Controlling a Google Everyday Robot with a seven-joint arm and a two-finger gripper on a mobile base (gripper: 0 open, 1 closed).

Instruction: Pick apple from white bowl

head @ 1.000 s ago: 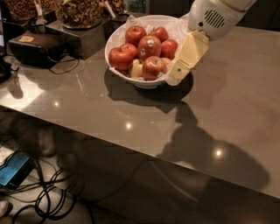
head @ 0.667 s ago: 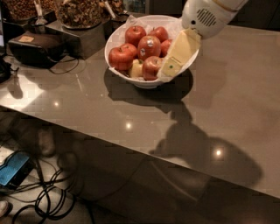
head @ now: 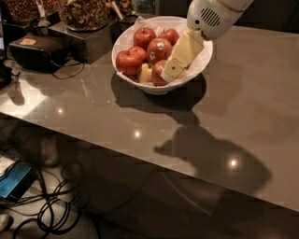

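Observation:
The white bowl (head: 200,65) stands at the back of the grey counter, with white paper at its far rim. It holds several red apples and a pale yellow-green one (head: 145,73). My gripper (head: 172,71) reaches over the bowl from the upper right, its cream tip above the right side of a red apple (head: 157,73) at the bowl's front. That apple is partly hidden by the gripper and shows no sticker. A red apple with a white sticker (head: 159,49) lies just behind it, and another plain red apple (head: 128,61) lies at the bowl's left.
A black device (head: 38,50) with a cable sits at the counter's left. Jars of nuts (head: 84,13) on a dark stand are behind it, left of the bowl. The counter's front edge runs diagonally; cables and a blue box (head: 11,179) lie on the floor below.
My gripper has moved left and down, from over the bowl's right rim to over the front red apple. The apples have not visibly shifted.

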